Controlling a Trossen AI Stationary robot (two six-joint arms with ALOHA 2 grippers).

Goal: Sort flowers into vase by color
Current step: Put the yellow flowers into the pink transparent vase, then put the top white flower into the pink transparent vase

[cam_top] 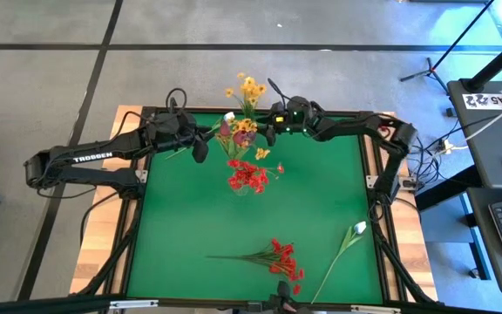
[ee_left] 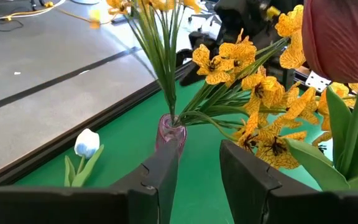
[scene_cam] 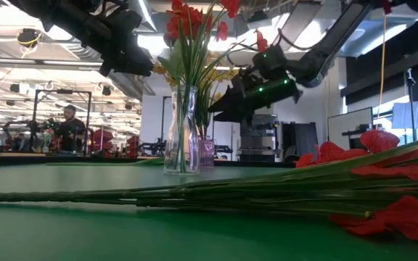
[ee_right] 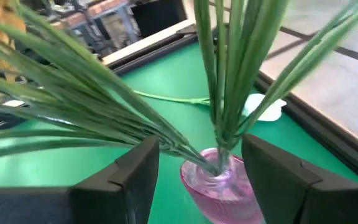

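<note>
At upper centre of the high view, the right gripper [ee_right: 194, 174] hangs released, its fingers straddling a pink vase [ee_right: 219, 183] of yellow-orange sprays [cam_top: 248, 88]. Just left, the left gripper [ee_left: 197, 174] is likewise released. Below them, a clear vase [scene_cam: 181, 130] holds red sprays [cam_top: 247, 177]. Another red spray [cam_top: 281, 258] and a white bud [cam_top: 358, 228] lie at lower right on the green table [cam_top: 181, 218].

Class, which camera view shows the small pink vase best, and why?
The right wrist view: the pink vase fills the foreground between open fingers. The left wrist view shows it smaller, the low view half hidden behind the clear vase, the high view only flowers.
</note>
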